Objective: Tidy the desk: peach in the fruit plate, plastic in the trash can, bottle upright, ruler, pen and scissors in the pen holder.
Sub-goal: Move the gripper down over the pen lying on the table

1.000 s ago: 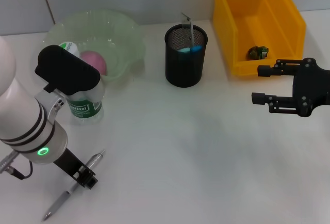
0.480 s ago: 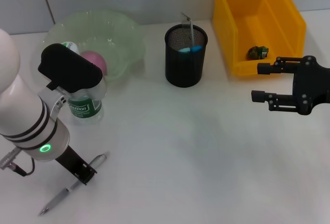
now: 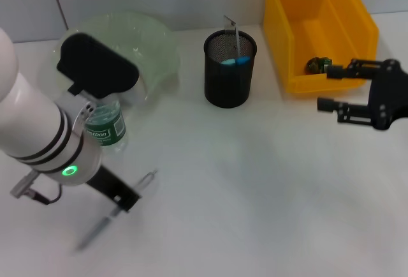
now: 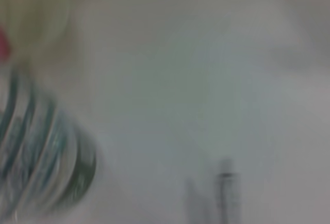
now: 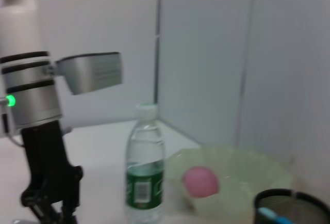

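On the near left part of the white desk (image 3: 242, 187), the left hand (image 3: 124, 199) is lowered over a slim grey pen (image 3: 118, 210), which is held slanted just above the surface and shows blurred on both sides of the black fingers. Just behind the left arm stands a clear plastic water bottle with a green label (image 3: 105, 127), upright on the desk, its white cap visible in the right wrist view. Beyond the bottle sits a pale green translucent fruit bowl (image 3: 150, 47), and the right wrist view shows a pink peach (image 5: 200, 180) resting inside it. Near the middle of the desk stands a black mesh pen holder (image 3: 229, 69), with a thin metal ruler (image 3: 233, 31) and a blue-handled item (image 3: 233, 60) upright in it. To the right of the holder is a yellow plastic bin (image 3: 319, 28), holding a small dark green crumpled scrap (image 3: 317, 64) on its floor. Beside the bin's near right corner, the right hand (image 3: 328, 87) hangs above the desk, its two black fingers set wide apart and holding nothing.
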You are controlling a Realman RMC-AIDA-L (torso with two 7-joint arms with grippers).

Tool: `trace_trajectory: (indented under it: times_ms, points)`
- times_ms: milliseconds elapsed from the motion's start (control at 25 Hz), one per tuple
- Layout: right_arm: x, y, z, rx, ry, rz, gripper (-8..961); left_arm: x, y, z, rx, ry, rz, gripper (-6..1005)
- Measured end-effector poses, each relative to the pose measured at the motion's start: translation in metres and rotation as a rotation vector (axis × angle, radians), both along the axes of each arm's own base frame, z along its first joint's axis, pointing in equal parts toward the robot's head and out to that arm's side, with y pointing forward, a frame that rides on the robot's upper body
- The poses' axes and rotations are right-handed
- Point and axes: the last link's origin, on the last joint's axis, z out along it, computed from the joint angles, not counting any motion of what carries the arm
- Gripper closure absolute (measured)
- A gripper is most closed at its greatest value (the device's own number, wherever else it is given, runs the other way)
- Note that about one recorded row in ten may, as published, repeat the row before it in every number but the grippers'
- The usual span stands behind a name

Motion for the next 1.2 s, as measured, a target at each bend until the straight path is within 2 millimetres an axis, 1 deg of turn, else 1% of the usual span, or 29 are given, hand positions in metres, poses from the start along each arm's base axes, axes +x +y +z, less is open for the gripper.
trace_trajectory:
  times_ms: [40, 80, 160, 240, 280, 360, 440, 520, 680, 760, 920, 1000, 1160, 1200]
  points:
    - [0.002, 0.000, 0.002, 0.016, 0.011, -0.010, 276, 0.004, 0.000, 0.000, 0.006, -0.010, -0.014, 833]
    - [0.003, -0.001, 0.005, 0.039, 0.028, -0.021, 276, 0.015, -0.002, 0.000, 0.024, -0.043, -0.064, 839]
    - [0.007, -0.004, 0.010, 0.084, 0.067, -0.043, 276, 0.025, -0.002, 0.001, 0.050, -0.078, -0.115, 852]
    - [0.011, -0.007, 0.017, 0.132, 0.113, -0.068, 276, 0.038, -0.001, 0.007, 0.094, -0.130, -0.183, 864]
    - [0.013, -0.009, 0.020, 0.150, 0.131, -0.080, 275, 0.039, -0.001, 0.008, 0.097, -0.134, -0.189, 871]
    - [0.016, -0.012, 0.025, 0.174, 0.156, -0.095, 275, 0.048, -0.001, 0.012, 0.117, -0.160, -0.231, 883]
    - [0.017, -0.014, 0.026, 0.177, 0.168, -0.106, 275, 0.048, -0.001, 0.012, 0.117, -0.160, -0.231, 895]
    - [0.017, -0.014, 0.025, 0.172, 0.171, -0.110, 275, 0.053, -0.003, 0.016, 0.119, -0.161, -0.269, 908]
    - [0.015, -0.012, 0.023, 0.156, 0.168, -0.106, 274, 0.047, -0.004, 0.017, 0.118, -0.149, -0.255, 944]
    - [0.014, -0.012, 0.022, 0.144, 0.161, -0.102, 274, 0.036, -0.009, 0.017, 0.114, -0.119, -0.209, 953]
    - [0.010, -0.008, 0.018, 0.111, 0.139, -0.088, 274, 0.025, -0.014, 0.018, 0.118, -0.038, -0.184, 952]
    - [0.009, -0.006, 0.018, 0.111, 0.137, -0.088, 273, 0.022, -0.013, 0.018, 0.114, -0.025, -0.172, 927]
    - [0.009, -0.004, 0.017, 0.111, 0.133, -0.090, 273, 0.016, -0.006, 0.019, 0.118, -0.037, -0.121, 877]
    - [0.009, -0.004, 0.017, 0.110, 0.131, -0.090, 273, 0.016, -0.005, 0.019, 0.118, -0.042, -0.113, 795]
